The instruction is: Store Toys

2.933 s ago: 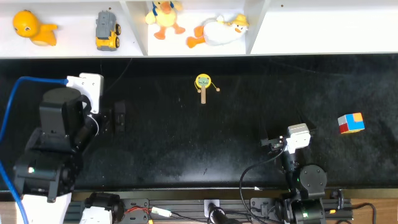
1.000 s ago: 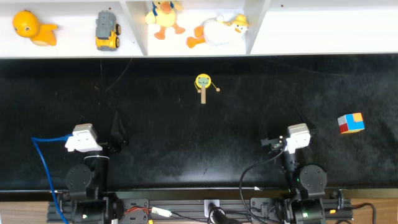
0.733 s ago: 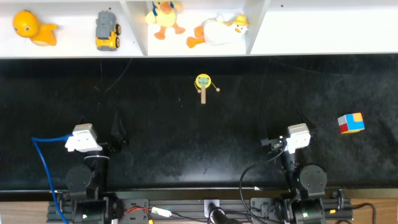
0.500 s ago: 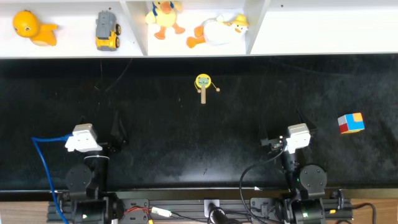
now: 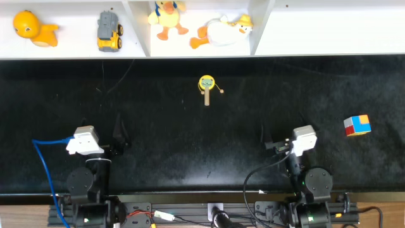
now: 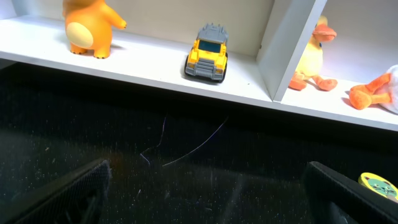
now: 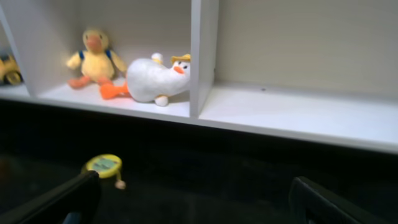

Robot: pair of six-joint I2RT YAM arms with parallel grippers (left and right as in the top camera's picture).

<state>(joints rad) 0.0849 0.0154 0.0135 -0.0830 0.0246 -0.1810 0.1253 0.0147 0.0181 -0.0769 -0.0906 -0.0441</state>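
Now left hand [image 6: 210, 194] and right hand [image 7: 193, 200] gape wide, empty; a clumsy pinch could roll the rattle [image 5: 206, 86] away.

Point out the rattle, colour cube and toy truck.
rattle [image 5: 206, 82], top view, its round yellow head.
colour cube [image 5: 357, 125], top view, its top face.
toy truck [image 6: 207, 60], left wrist view, its yellow front.

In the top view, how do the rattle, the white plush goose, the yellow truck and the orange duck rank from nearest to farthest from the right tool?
From the right tool:
1. Rattle, lying loose at centre.
2. White plush goose, farther up, just right of centre.
3. Yellow truck, top left.
4. Orange duck, far top-left corner.
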